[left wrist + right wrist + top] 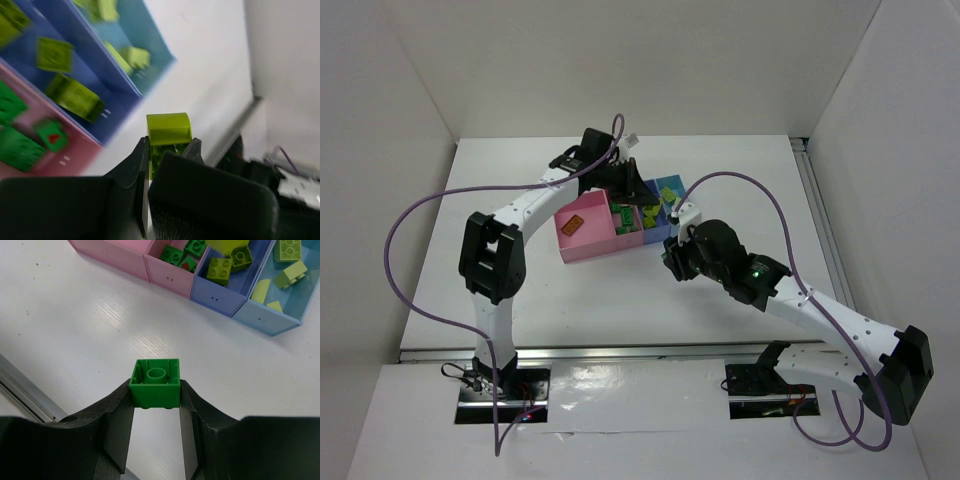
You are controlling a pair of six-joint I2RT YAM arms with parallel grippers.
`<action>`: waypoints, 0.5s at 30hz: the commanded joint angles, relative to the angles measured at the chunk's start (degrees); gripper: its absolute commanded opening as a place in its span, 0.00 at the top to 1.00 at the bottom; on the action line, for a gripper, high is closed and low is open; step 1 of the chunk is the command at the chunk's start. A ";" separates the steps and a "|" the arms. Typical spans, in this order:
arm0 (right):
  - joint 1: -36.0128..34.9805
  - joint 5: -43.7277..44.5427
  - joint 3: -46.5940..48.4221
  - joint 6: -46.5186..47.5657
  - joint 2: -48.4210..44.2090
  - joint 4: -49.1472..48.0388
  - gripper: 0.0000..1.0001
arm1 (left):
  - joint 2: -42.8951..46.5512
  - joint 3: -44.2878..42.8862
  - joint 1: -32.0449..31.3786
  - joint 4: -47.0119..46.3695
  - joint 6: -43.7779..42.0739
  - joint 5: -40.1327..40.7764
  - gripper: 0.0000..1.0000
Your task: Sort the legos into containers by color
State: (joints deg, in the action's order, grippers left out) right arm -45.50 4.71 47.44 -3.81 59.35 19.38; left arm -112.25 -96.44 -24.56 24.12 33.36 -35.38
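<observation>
My left gripper [169,152] is clamped on a lime brick [169,131]. The brick is glossy and round-topped, and its lower half is sunk between my black fingers [129,167]. That wrist view is blurred. It cuts off the smooth plastic tray [582,248] with dark green bricks [15,135] in pink, lime ones [75,96] in periwinkle and pale ones [135,56] in light blue. My right gripper [155,400] pinches a dark green brick [155,381], hollow underside facing the camera, over the white table [75,330] near the tray's front.
</observation>
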 commanded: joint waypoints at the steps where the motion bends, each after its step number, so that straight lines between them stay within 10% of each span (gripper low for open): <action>1: 0.14 1.88 0.90 -0.93 -1.61 0.05 0.95 | -4.02 -7.68 0.30 5.05 1.26 12.69 1.00; 6: 0.14 2.58 0.90 -1.46 -2.14 0.05 0.95 | -12.28 -17.53 -0.84 10.24 1.26 22.18 1.00; 10: 0.14 2.58 0.28 -1.46 -2.66 0.57 0.95 | -16.16 -23.52 -1.37 13.76 0.13 22.89 0.57; 15: 0.14 2.06 -0.24 -1.46 -1.44 -1.26 0.95 | -16.78 -25.02 -1.37 14.29 0.12 21.75 0.36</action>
State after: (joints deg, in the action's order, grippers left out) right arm -45.50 6.31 47.44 -4.89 58.37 19.42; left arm -129.27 -118.52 -25.69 36.77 33.21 -14.24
